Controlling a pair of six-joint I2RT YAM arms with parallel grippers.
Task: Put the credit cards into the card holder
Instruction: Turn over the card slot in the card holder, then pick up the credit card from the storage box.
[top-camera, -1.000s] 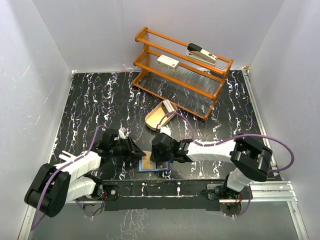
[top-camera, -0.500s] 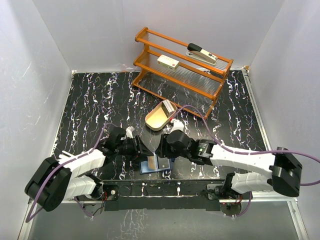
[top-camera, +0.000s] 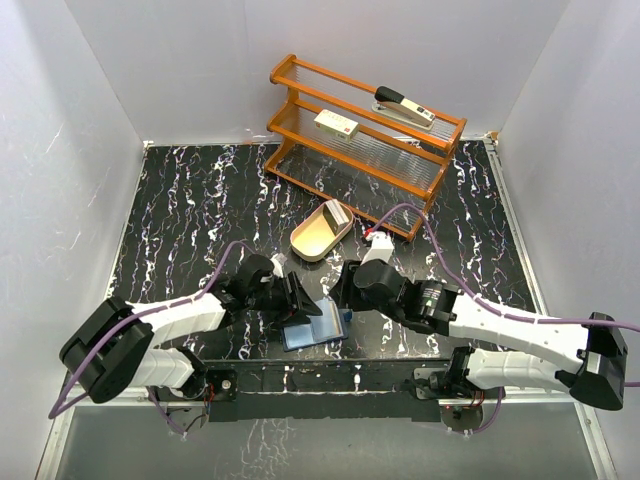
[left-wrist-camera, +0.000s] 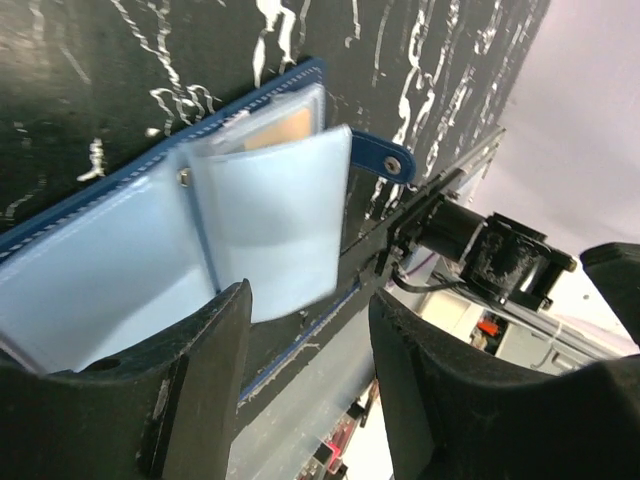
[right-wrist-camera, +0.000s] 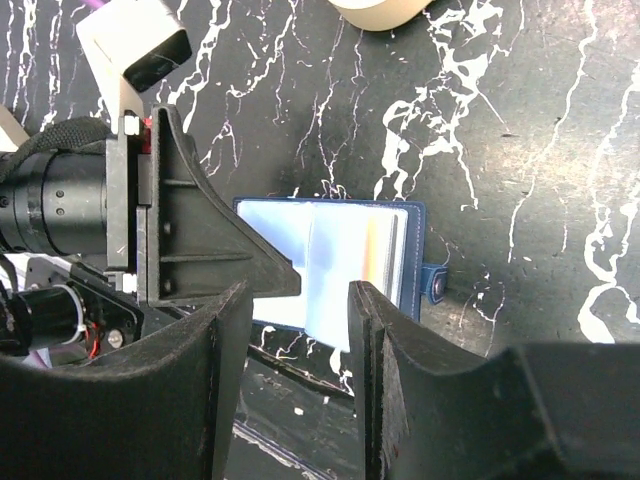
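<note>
Navy card holder (top-camera: 315, 328) lies open near the desk's (top-camera: 180, 220) front edge, close to your left fingers (left-wrist-camera: 190, 390) and right fingers (right-wrist-camera: 200, 400), both spread and empty. Its glossy leaves look floppy and slippery; pinch the stiffer stitched cover edge.

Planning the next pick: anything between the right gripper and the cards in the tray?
Nothing visible. Only bare table lies between the right gripper and the tray, with the credit cards at its far end.
</note>
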